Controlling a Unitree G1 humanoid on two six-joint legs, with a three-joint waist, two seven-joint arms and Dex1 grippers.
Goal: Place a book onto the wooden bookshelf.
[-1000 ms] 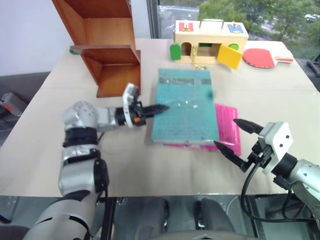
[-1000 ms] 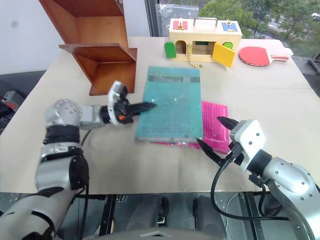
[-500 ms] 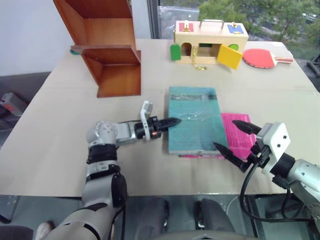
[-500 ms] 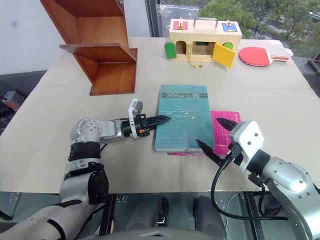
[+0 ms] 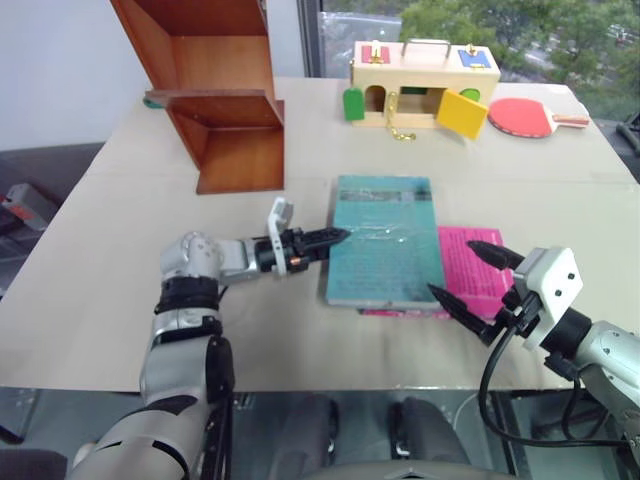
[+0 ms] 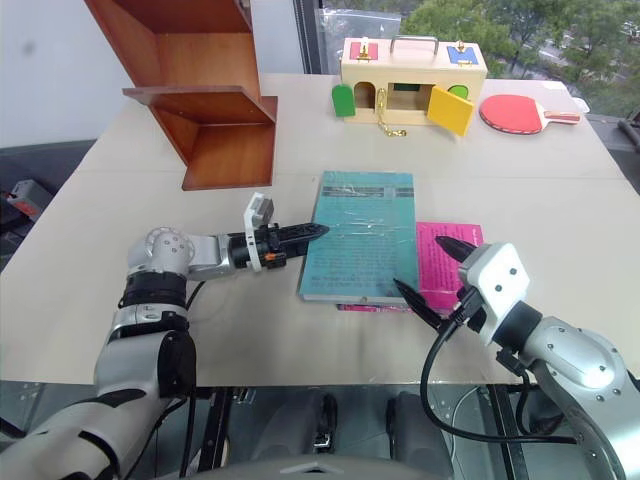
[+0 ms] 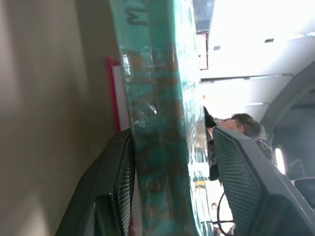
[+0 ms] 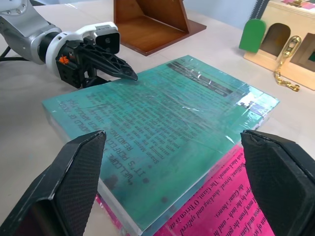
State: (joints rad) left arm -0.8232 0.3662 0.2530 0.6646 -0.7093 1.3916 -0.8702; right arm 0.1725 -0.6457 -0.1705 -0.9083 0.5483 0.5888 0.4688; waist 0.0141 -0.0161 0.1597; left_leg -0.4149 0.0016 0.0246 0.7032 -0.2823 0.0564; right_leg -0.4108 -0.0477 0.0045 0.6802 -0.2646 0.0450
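1. Wooden bookshelf (image 5: 225, 110): you find it at the far left of the surface (image 5: 90, 290), its board shelves bare, well apart from the book.

2. Left gripper (image 6: 305, 233): it lies low and level at the book's left edge. Your left wrist view shows the fingers (image 7: 120, 177) straddling that edge, one beneath and one above, parted with a gap on the upper side; not clamped.

3. Book (image 5: 385, 240): teal, thick, flat on the surface near centre, lying partly over a pink book (image 5: 470, 270).

4. Right gripper (image 5: 468, 275): jaws spread wide, empty, hovering just off the book's near right corner.

Handling note, as judgement: push your left gripper further onto the edge before closing, so the bite is deep. The glossy cover looks slippery and the book heavy; bring the right gripper in to support the opposite side before lifting toward the shelf. Leave the pink book behind.
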